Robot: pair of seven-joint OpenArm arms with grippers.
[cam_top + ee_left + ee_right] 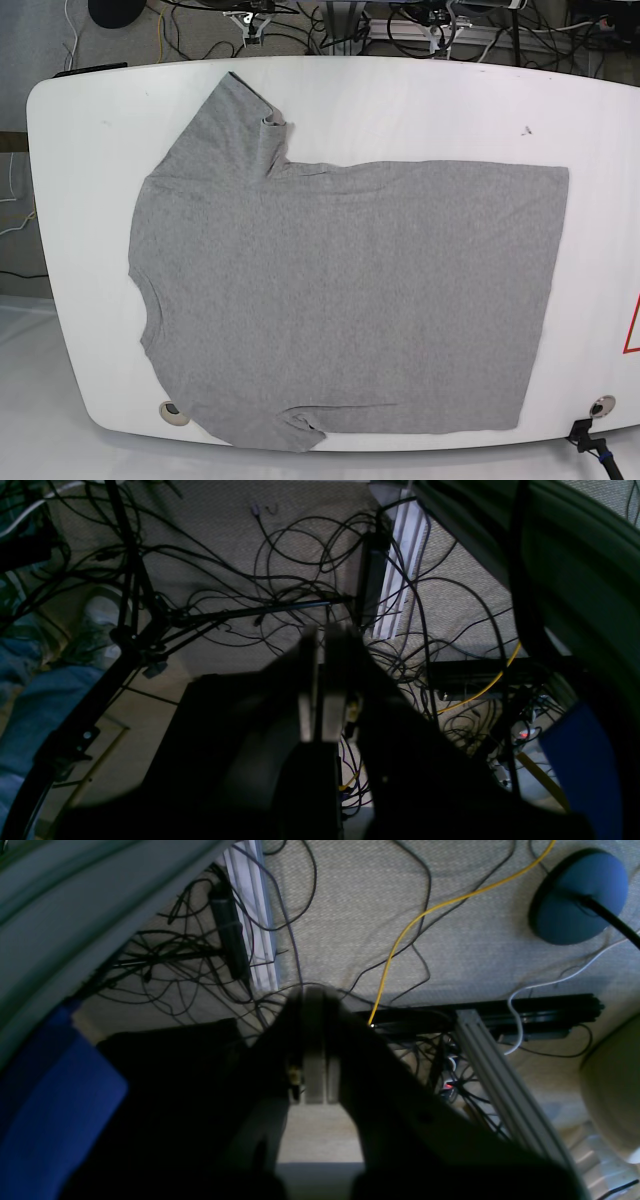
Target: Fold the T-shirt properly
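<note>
A grey T-shirt [350, 290] lies spread flat on the white table [80, 150], neck opening to the left and hem to the right. One short sleeve [245, 110] points to the far edge, its tip slightly curled. The other sleeve [285, 430] reaches the near edge. Both grippers appear at the top of the base view. In the left wrist view my left gripper [320, 630] is shut on nothing, hanging over the floor beside the table. My right gripper [315, 990] is likewise shut and empty above the carpet. The shirt shows in neither wrist view.
Tangled cables [300, 580] and a black tripod [140, 630] cover the carpet below. A yellow cable [400, 935], an aluminium rail [500, 1080] and a blue round base [580, 895] lie under the right arm. The table's curved edge [575, 555] runs beside both grippers.
</note>
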